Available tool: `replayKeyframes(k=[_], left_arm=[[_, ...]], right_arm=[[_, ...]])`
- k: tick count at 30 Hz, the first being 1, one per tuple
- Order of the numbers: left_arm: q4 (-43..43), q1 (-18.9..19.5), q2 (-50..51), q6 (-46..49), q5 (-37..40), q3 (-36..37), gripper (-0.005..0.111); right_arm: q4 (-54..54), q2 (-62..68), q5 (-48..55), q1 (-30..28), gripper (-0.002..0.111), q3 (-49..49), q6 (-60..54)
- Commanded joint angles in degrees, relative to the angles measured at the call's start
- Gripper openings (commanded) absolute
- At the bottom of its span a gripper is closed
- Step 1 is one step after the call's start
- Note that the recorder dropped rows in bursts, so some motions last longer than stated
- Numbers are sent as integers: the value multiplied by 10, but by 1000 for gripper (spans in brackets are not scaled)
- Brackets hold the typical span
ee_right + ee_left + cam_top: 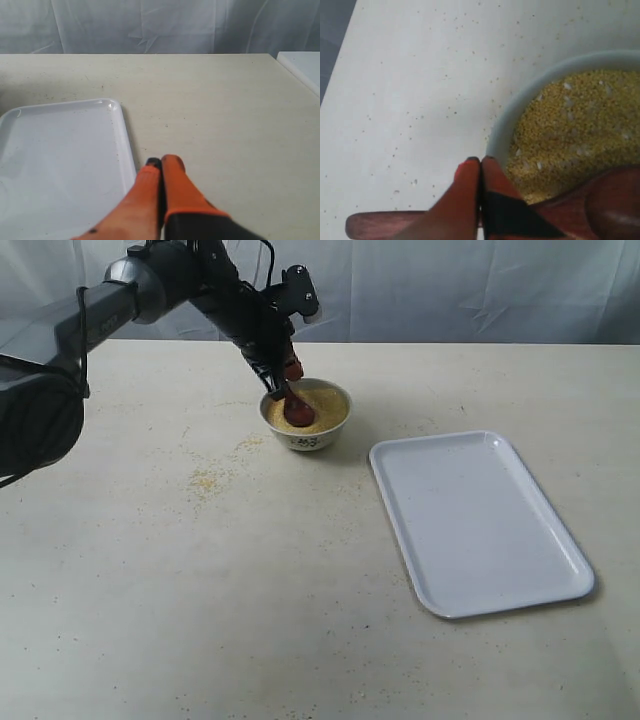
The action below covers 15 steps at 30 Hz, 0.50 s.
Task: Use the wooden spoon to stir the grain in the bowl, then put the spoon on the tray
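**One light spoon, pinched by its slim handle**

Both pairs of jaws are closed. Nearest, the right gripper (161, 161) hangs over the bare worktop (225, 100) just beside the large flat white rectangular plastic tray (480, 530), its jaws pressed together on nothing. The tray lies empty, a short gap from the bowl. It looks light and smooth, so a spoon set down on it may skid toward the low rim. No brand or lettering shows on it.

Farther back, a scatter of spilled yellow granules (210, 480) dusts the worktop near the small round white ceramic bowl (330, 430). The bowl bears a small dark mark on its side, too small to read. It is probably light and breakable, and could slide under a hard sideways push.

Inside it, the fine yellow-golden grain (325, 405) lies close to the rim. It is loose and likely to spill if stirred roughly. The dark reddish-brown wooden spoon (297, 412) stands tilted with its oval scoop in the grain. It should be stiff and light, though smooth wood can twist in a narrow pinch. The slim handle is the sensible place to hold it, and the left gripper (285, 378) has its jaws closed on that handle above the bowl.
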Motion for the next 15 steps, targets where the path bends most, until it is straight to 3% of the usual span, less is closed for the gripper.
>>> replayKeyframes(k=[1, 15], left_arm=[[2, 4, 1, -14, 4, -2, 0], [77, 4, -6, -124, 54, -2, 0]], right_arm=[[2, -3, -7, 1, -1, 2, 0], [2, -3, -7, 1, -1, 2, 0]])
